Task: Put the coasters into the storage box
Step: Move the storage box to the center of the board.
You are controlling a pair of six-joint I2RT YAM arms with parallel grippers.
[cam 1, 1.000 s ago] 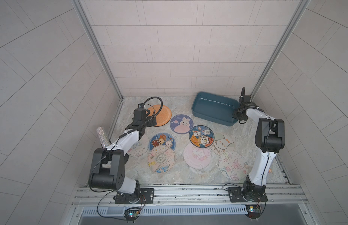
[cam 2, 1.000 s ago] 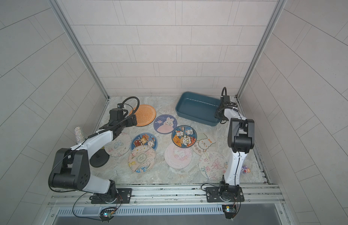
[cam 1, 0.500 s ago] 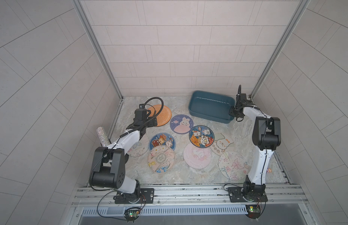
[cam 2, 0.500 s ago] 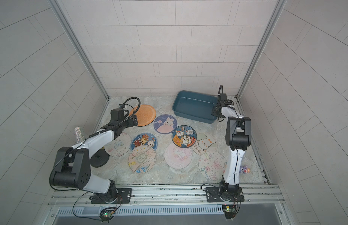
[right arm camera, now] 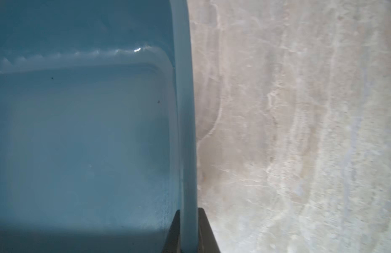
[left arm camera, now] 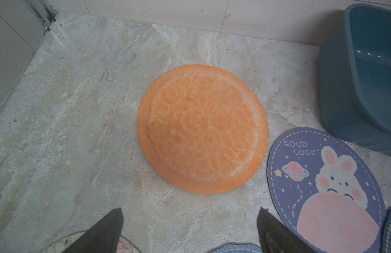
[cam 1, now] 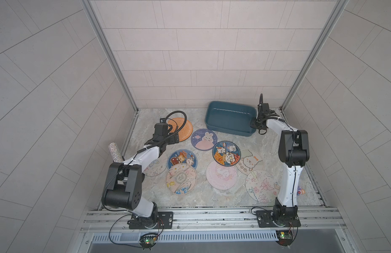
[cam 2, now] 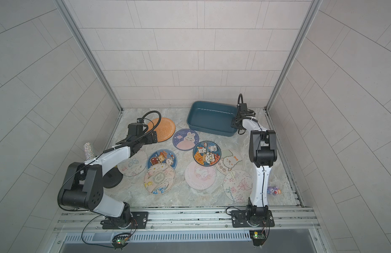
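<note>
Pale tiled walls (cam 1: 190, 54) close three sides of a marbled tabletop (cam 1: 266, 142).

Top views: we count nine coasters (cam 1: 220, 178) lying flat on the tabletop, all outside the storage box (cam 1: 225, 128), which stands by the back wall toward the right corner. In both top views the orange coaster (cam 1: 183, 129) lies at the back left. The bunny coaster (cam 2: 185, 139) is just beside it, near the box's front wall. The rest touch or overlap at their edges in two groups. The left tool (cam 1: 176, 139) stands just short of the orange coaster's near edge. The right tool (cam 1: 254, 124) sits at the box's right end wall. Bare tabletop shows along the front rail (cam 1: 212, 215) and between the box and the right wall. A glittery microphone (cam 1: 115, 152) stands at the left edge, a small toy (cam 1: 300, 191) at the right.

Left wrist: we see the tool's fingers (left arm camera: 107, 234) spread wide over bare tabletop, apart from the orange coaster's rim. That rim is free all round, with open surface out to the walls. The bunny coaster's edge comes near it, and the box's corner stands close by.

Right wrist: we see the tool's fingers (right arm camera: 203, 236) closed narrow on the box's thin end wall, one inside, one outside. The box floor shows bare, and open tabletop runs beside the wall.
</note>
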